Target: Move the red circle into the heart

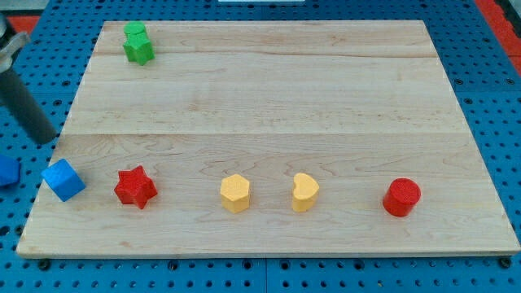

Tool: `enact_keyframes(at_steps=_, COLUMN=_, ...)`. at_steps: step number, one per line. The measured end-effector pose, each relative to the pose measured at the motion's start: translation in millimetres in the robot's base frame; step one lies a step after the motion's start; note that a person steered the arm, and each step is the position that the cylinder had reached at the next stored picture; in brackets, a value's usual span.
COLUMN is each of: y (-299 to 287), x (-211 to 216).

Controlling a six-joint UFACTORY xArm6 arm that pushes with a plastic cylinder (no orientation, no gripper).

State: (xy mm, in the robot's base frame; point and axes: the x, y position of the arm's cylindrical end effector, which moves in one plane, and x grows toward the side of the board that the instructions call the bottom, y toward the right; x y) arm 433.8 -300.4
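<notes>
Red circle (401, 197) upright, round, right of yellow heart (305, 192)

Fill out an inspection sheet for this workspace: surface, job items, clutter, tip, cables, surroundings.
Surface: light wooden board, flat, on a blue pegboard.
Job's things: red circle block near the view's bottom right; yellow heart block to its left, apart.
Clutter: yellow hexagon-like block, red star block, blue cube at the board's left edge, two green blocks touching at top left.
My tip: off the board at the view's left, far from the red circle.
Cables: nothing seen.
Surroundings: blue object cut off at left.
</notes>
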Motion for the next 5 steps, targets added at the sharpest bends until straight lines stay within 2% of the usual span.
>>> enact_keyframes(at_steps=1, y=84.0, x=-93.6)
enact_keyframes(at_steps=3, y=303.2, x=-102.7)
enact_keyframes(at_steps=4, y=333.7, x=-102.7)
enact_keyframes(at_steps=5, y=335.9, x=-102.7)
